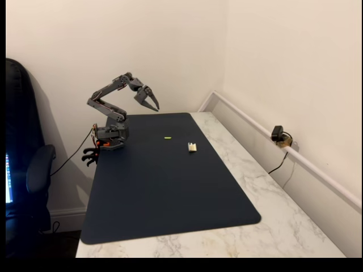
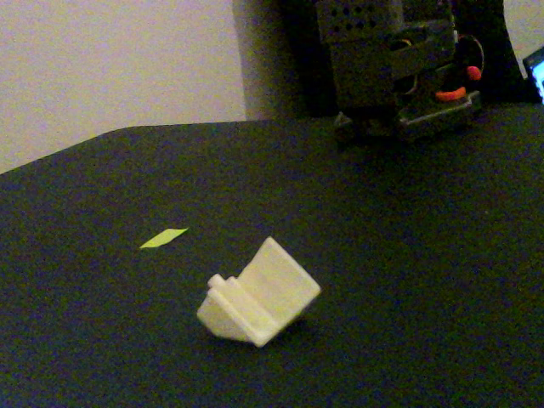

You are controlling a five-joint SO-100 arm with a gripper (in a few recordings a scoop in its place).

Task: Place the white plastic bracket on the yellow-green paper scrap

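Bracket (image 2: pixel 257 300) well apart from pincer (image 1: pixel 152 102)

soft even indoor light, faint shadows, close view dim, grainy, blurred

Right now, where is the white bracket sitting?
The white plastic bracket lies on the dark mat, just right of the yellow-green paper scrap in the wider fixed view, apart from it.

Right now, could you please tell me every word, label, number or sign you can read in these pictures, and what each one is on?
None can be read.
The white plastic bracket, the yellow-green paper scrap and the dark mat bear no print.
The robot's base shows no legible label.
The lit screen edge at the left is too small and blurred to read.
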